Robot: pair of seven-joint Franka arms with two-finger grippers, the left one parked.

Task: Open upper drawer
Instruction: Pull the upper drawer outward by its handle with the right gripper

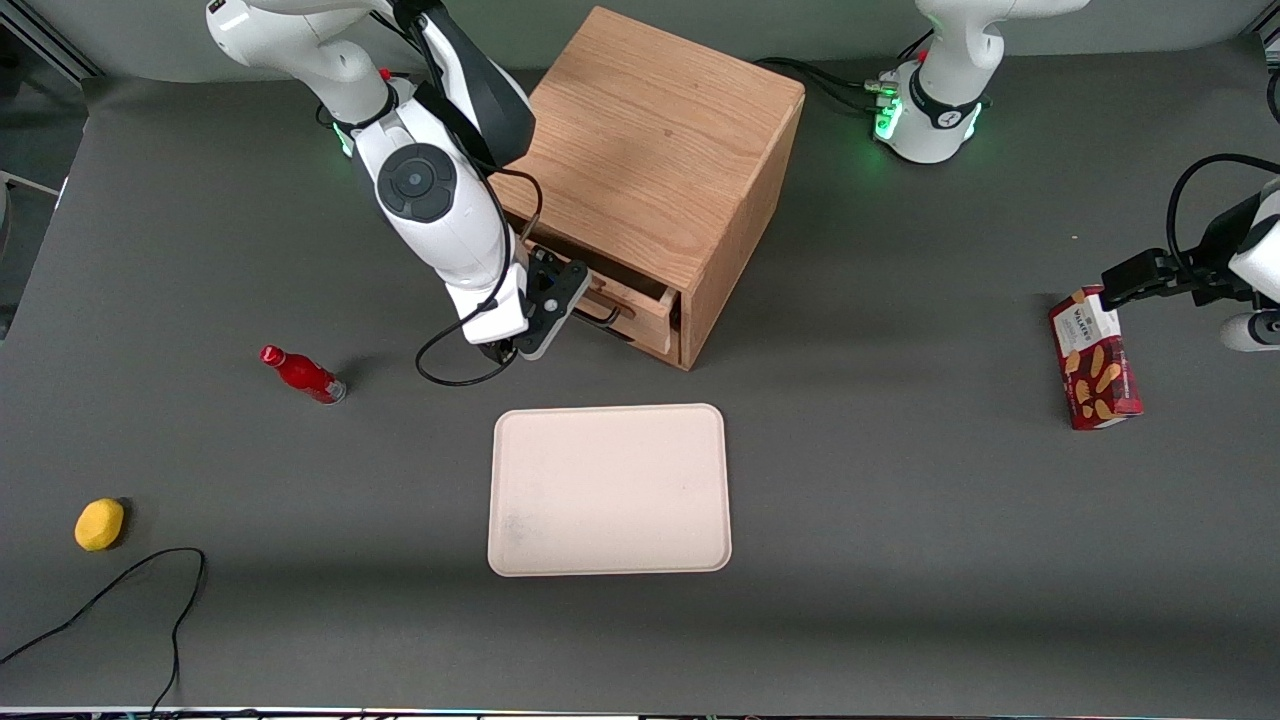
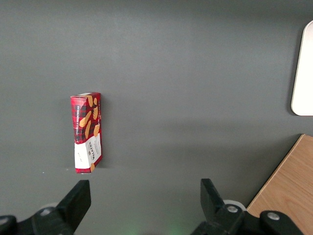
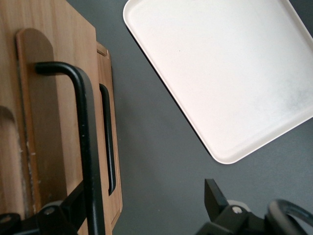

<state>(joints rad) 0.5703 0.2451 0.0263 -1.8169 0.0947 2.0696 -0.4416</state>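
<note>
Tool at the upper drawer front, fingers spread wide, nothing clamped; 1 finger tucked under the bar handle. Drawer slightly out (bar runs crosswise to pull). Pull toward tray.

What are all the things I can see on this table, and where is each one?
Cabinet: one, oak wood, mid-table, farther from the front camera than the tray.
Upper drawer: one, light wood with black bar handle, pulled partly out of the cabinet.
Lower drawer: one, same wood and black handle, below the upper one.
Tray: one, cream, in front of the drawers.
Bottle: one, red, lying toward the working arm's end.
Lemon: one, yellow, nearer the front camera than the bottle.
Biscuit box: one, red, toward the parked arm's end.
Cable: one, black, beside the lemon.
Gripper: one, black, open, at the upper drawer's handle.
</note>
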